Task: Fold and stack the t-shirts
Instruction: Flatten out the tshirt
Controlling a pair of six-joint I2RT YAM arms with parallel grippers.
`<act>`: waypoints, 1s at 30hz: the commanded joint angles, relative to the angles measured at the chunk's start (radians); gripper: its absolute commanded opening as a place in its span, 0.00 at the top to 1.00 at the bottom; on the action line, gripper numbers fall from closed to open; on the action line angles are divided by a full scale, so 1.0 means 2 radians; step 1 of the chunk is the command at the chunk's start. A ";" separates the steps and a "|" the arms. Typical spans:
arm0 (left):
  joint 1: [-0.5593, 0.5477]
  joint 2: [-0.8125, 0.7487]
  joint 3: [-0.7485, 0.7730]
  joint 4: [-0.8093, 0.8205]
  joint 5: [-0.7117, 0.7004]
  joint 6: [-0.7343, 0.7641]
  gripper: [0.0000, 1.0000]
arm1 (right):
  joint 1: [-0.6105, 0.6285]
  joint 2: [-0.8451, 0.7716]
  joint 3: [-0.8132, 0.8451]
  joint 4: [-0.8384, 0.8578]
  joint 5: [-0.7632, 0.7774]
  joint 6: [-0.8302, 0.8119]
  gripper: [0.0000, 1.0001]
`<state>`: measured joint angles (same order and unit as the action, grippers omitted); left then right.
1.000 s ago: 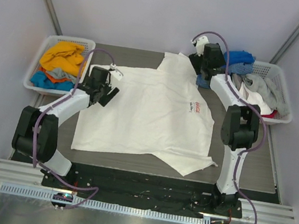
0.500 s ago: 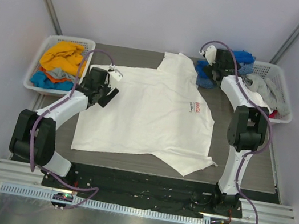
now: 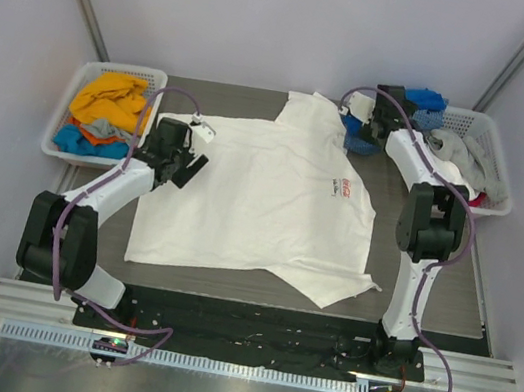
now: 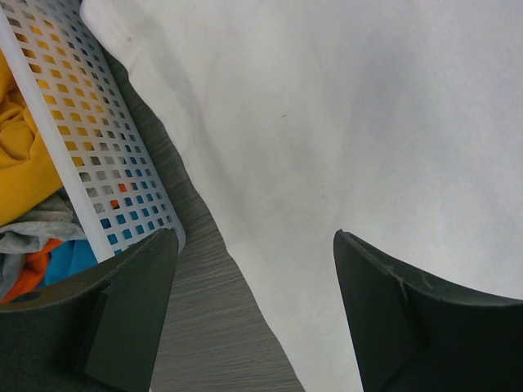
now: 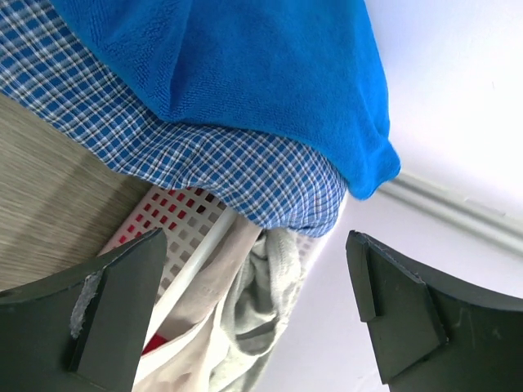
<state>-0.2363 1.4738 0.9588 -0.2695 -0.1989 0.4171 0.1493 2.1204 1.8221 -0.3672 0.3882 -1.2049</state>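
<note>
White t-shirt spread flat on table

We count one bench and two arms, the left arm and the right arm. There are two end effectors, the left end effector and the right end effector.

There are two baskets. The left basket shows four shirts: a yellow shirt, grey shirt, orange shirt and blue shirt. The right basket shows at least four: a bright-blue shirt, checked shirt, pale-grey shirt and cream shirt.

One white shirt lies outside the baskets.

**A:** where's the white shirt lying?

**B:** it's lying spread flat on the table, red logo facing up. The orange shirt is sitting crumpled in the left basket, and the blue shirt is lying over the checked shirt at the right basket.
</note>
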 commanded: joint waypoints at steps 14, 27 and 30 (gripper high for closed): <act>-0.002 0.028 -0.002 0.020 0.003 0.008 0.18 | -0.006 0.119 0.143 -0.016 0.040 -0.150 0.00; -0.002 0.051 0.007 0.027 0.000 0.012 0.19 | -0.011 0.187 0.196 -0.007 0.052 -0.158 0.55; -0.002 0.047 0.001 0.030 -0.001 0.013 0.19 | -0.014 0.169 0.177 0.007 0.054 -0.142 0.99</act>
<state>-0.2367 1.5841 0.9588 -0.2638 -0.1993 0.4286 0.1417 2.4851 2.1750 -0.3851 0.4599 -1.5318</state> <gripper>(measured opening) 0.813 0.141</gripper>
